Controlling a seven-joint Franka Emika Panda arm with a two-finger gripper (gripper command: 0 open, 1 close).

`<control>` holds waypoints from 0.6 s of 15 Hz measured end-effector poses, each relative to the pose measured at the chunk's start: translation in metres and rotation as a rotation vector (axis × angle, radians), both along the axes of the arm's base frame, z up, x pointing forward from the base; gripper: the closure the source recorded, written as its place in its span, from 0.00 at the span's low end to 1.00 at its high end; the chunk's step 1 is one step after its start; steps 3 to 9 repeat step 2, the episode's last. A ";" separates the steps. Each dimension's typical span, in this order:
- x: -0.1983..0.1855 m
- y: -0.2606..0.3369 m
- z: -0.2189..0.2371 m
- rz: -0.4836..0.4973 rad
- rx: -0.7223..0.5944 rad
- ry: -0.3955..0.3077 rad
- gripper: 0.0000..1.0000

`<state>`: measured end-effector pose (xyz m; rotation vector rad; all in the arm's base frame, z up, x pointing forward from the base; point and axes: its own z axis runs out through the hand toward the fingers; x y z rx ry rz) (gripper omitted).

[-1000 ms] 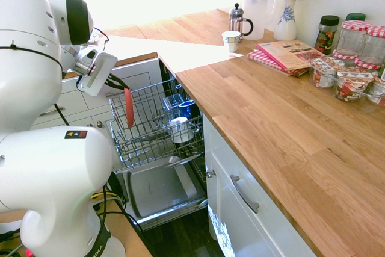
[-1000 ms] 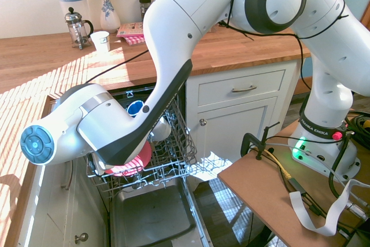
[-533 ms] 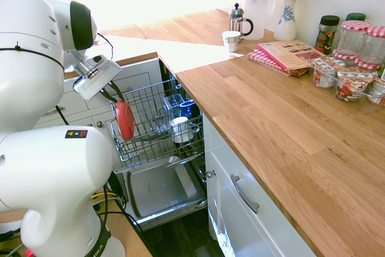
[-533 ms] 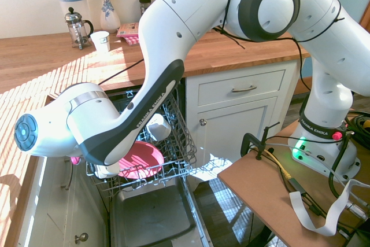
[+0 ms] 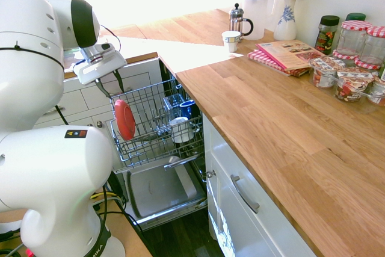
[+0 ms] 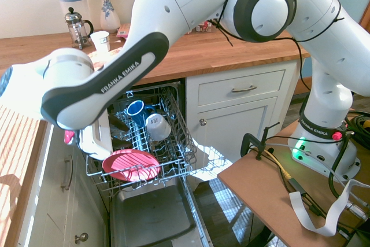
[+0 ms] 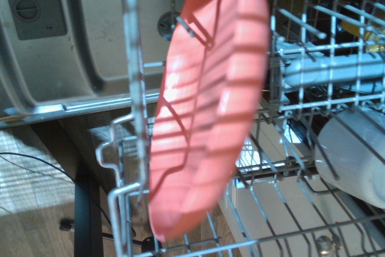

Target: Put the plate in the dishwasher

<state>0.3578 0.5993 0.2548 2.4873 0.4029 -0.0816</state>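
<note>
The coral-red plate (image 5: 124, 120) leans on edge in the front left corner of the dishwasher's grey wire rack (image 5: 157, 142), which is pulled out over the dropped door (image 5: 157, 192). From the other side the plate (image 6: 132, 165) looks tilted low against the rack's front wires. The wrist view shows the plate (image 7: 210, 106) close up in front of most of the rack wires. My gripper (image 5: 112, 90) hangs just above the plate's top edge. Its dark fingers stand apart and it is open, with nothing between them.
A white cup (image 5: 179, 129) and a blue mug (image 5: 186, 108) sit in the rack behind the plate. The wooden counter (image 5: 283, 130) to the right carries a French press (image 5: 239, 21), a jug (image 5: 255, 1), a vase, a book and jars. White cabinet fronts flank the dishwasher.
The gripper has opened, let go of the plate and risen a little. The plate has tipped from upright on its edge to leaning in the rack.
</note>
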 end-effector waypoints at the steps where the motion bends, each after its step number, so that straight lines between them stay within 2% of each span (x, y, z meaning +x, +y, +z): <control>1: 0.016 -0.009 0.019 -0.021 0.018 0.001 0.00; 2: 0.034 -0.022 0.041 -0.049 0.038 0.007 0.00; 9: 0.034 -0.022 0.041 -0.049 0.038 0.007 0.00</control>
